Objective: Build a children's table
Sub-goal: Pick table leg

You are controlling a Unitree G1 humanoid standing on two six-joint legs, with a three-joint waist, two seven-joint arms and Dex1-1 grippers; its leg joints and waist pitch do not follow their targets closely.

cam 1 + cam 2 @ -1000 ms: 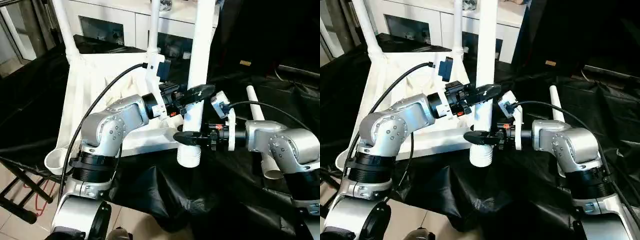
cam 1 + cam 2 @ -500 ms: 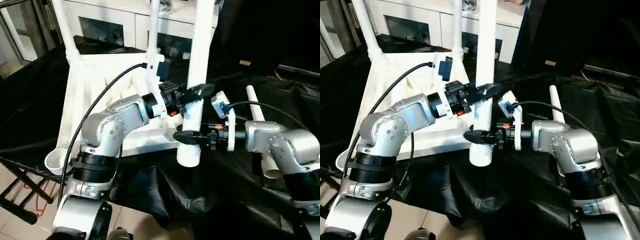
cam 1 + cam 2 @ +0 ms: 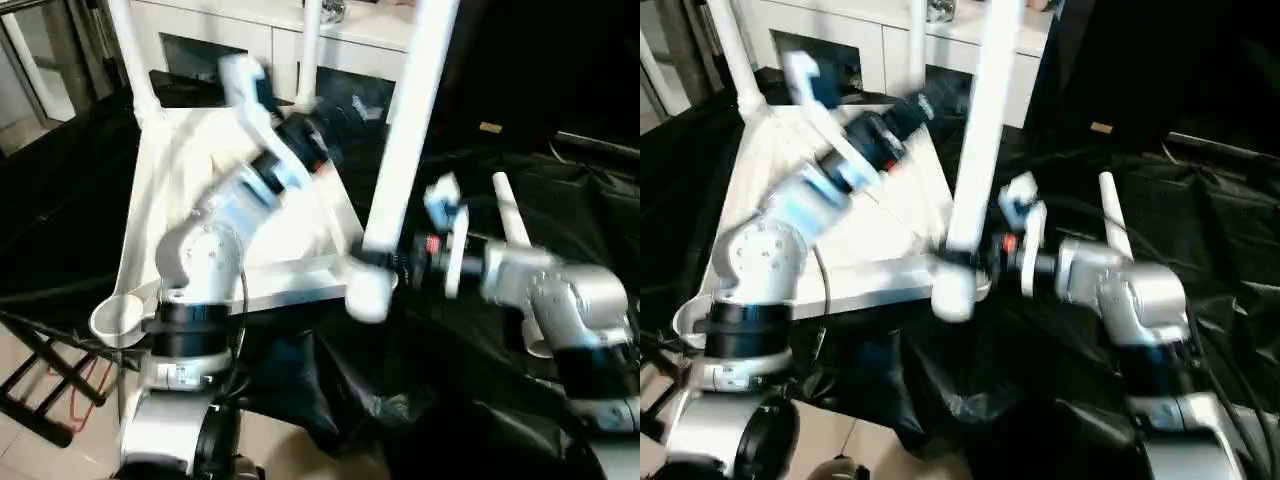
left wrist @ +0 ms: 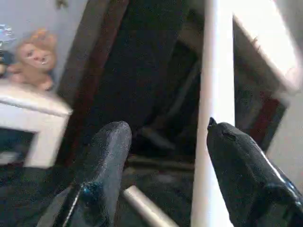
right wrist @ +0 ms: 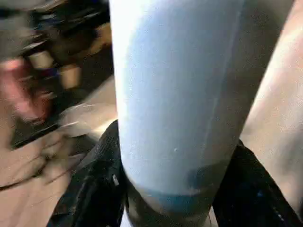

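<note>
The right gripper (image 5: pixel 170 189) clamps a long white tubular plastic leg (image 3: pixel 405 140) near its lower end, holding it tilted at the front corner socket of the white square plastic table top (image 3: pixel 200 170), which lies ribbed side up on the black-draped worktop (image 3: pixel 470 400). The left gripper (image 4: pixel 163 156) is open, empty, raised over the top.

**Left gripper off the leg, leg now tilted**

Left gripper (image 4: pixel 163 142) has let go of the leg (image 3: pixel 405 150) and swung up and back over the table top (image 3: pixel 180 170), fingers apart. Leg, upright before, now leans right at its top. Right gripper (image 5: pixel 170 189) has shifted slightly left with it.
</note>
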